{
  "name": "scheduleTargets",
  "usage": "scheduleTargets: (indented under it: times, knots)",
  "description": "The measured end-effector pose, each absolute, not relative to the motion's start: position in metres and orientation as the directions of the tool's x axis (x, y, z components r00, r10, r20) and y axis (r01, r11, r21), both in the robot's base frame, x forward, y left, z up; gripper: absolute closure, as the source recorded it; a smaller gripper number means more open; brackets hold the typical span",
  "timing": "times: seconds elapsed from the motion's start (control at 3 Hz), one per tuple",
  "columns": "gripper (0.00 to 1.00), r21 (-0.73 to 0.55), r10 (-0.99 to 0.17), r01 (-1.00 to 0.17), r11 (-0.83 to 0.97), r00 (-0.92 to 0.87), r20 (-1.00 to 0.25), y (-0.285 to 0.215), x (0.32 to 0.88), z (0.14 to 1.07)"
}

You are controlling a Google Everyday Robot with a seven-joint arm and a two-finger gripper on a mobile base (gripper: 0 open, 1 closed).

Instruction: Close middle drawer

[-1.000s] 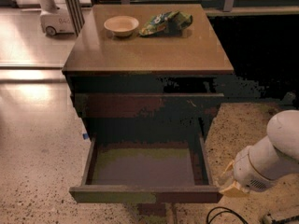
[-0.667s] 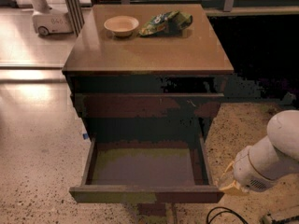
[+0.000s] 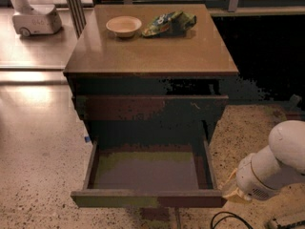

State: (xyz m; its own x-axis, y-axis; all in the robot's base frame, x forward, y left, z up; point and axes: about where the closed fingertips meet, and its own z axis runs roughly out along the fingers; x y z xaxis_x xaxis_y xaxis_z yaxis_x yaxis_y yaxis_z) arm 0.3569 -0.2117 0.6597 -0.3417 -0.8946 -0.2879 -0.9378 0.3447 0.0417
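Middle drawer (image 3: 147, 198) is sitting pulled well out, front strip running L-R. I'm seeing gripper (image 3: 232, 190) hanging just off its right front corner, drawer lying to its left. Grip state: can't tell.

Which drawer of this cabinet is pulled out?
The middle drawer, lowest in view: its tray juts far forward, inside showing. The scuffed drawer front above sits nearly shut. The gripper is beside the open tray's right front corner.

Cabinet top (image 3: 157, 56): bowl (image 3: 124, 26), snack bag (image 3: 169, 23)
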Motion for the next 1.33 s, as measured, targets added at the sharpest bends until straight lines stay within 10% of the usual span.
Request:
scheduleTargets:
  times: [1.33]
  knots:
    - [1.0,0.232,-0.725,-0.913,0.335,-0.407,-0.556,-0.126,0.355,0.478]
